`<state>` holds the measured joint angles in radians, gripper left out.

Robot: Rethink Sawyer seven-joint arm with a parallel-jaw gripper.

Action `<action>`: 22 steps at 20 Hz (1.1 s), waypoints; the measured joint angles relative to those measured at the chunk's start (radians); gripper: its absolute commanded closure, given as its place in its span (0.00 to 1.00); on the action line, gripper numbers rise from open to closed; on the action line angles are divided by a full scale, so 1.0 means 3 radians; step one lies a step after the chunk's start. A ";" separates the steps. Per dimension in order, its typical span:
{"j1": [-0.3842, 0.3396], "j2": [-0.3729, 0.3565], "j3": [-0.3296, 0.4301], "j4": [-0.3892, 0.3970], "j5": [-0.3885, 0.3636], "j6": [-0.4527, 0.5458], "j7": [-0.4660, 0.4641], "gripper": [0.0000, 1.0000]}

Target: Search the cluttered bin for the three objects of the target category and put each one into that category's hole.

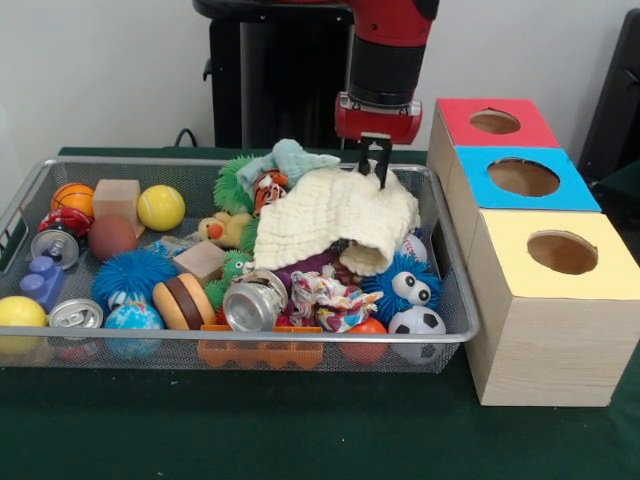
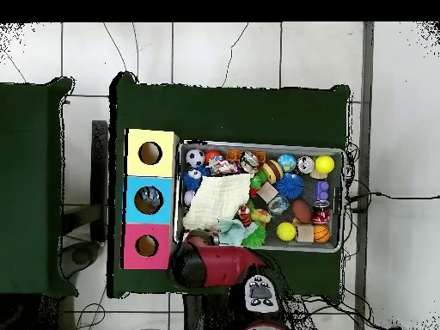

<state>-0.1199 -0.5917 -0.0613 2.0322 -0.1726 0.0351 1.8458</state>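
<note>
A wire mesh bin (image 1: 458, 300) holds several toys, balls, cans and cloths. A cream quilted cloth (image 1: 335, 215) lies draped over the pile at the bin's right; from above the cream cloth (image 2: 210, 206) sits next to the boxes. My gripper (image 1: 374, 165) hangs over this cloth's far edge, open by a narrow gap, tips just at the fabric. A pale teal cloth (image 1: 295, 158) lies to its left and a patterned cloth (image 1: 325, 297) near the front. In the overhead view the red arm (image 2: 210, 262) hides the gripper.
Three wooden boxes with round holes stand right of the bin: red top (image 1: 495, 122), blue top (image 1: 523, 177), yellow top (image 1: 562, 252). Crushed cans (image 1: 252, 300) (image 1: 75, 315), a yellow ball (image 1: 160, 207), a soccer ball (image 1: 417, 325) and a wooden block (image 1: 116, 198) fill the bin.
</note>
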 measured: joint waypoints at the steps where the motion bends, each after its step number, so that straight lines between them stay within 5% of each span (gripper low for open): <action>1: -0.0005 -0.0001 0.0000 0.0003 0.0000 0.0000 0.0000 0.00; 22: -0.0329 -0.0069 0.0022 0.0171 -0.0017 -0.0001 0.0000 0.00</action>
<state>-0.2186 -0.6124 -0.0548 2.0835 -0.1778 0.0347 1.8458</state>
